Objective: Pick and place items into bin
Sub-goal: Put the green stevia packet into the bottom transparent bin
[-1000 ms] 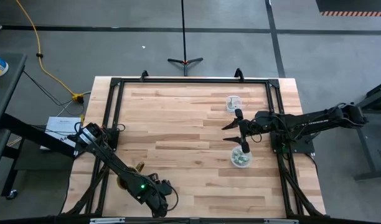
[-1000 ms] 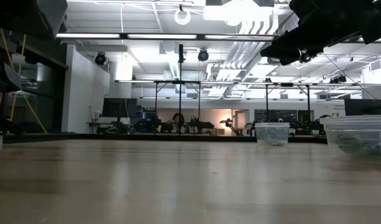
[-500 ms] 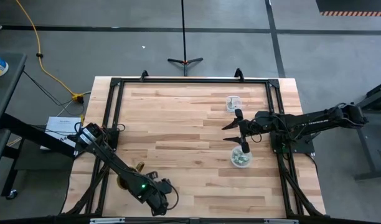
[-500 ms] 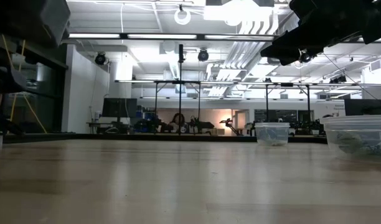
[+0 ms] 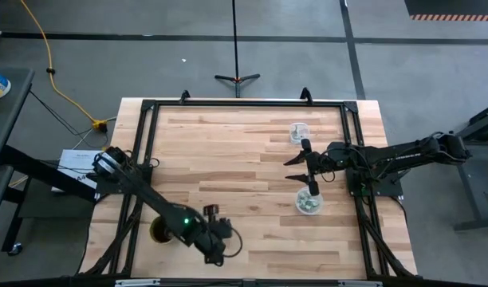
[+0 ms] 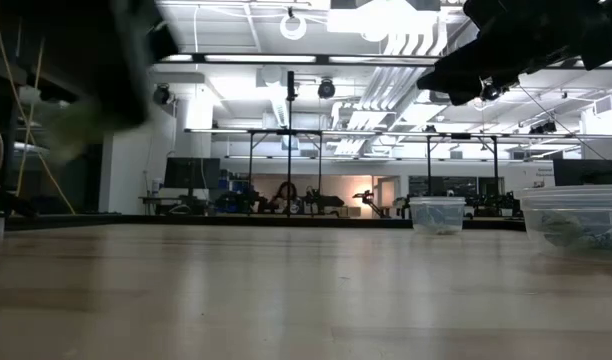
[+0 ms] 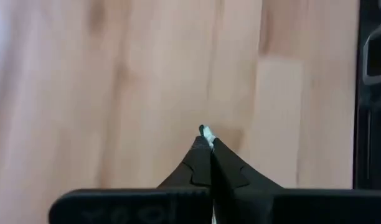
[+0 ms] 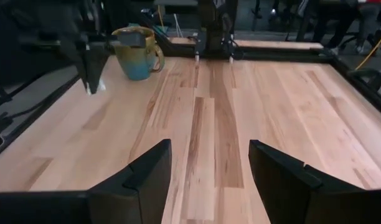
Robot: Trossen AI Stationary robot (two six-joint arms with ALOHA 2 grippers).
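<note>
My left gripper point(image 5: 218, 247) is above the table's near part, to the right of the brown mug point(image 5: 158, 231), and is shut on a tiny pale shiny bit point(image 7: 206, 132). In the right wrist view this gripper point(image 8: 91, 79) points down in front of the mug point(image 8: 137, 53), with the pale bit point(image 8: 98, 86) at its tips. My right gripper point(image 5: 295, 170) is open and empty, raised between two clear bins at the table's right: one toward the far edge point(image 5: 299, 131) and one nearer point(image 5: 309, 203), which holds pale green bits. My left gripper pinches the tiny bit point(image 7: 206, 132) between its two fingers, at their free ends only. The fingers point down from above. The bit is lifted clear of the table.
A black frame point(image 5: 140, 159) runs along the table's left, far and right sides. The wide middle of the wooden top point(image 5: 236, 159) lies bare between the two arms. In the low view both bins stand at the right, the farther one point(image 6: 436, 214) and the nearer one point(image 6: 576, 215).
My left gripper has moved from the near edge by the mug toward the table's right and a little toward the far edge, and has shut. The move is quick: the arm shows blurred in the low view. The mug now shows more fully.
</note>
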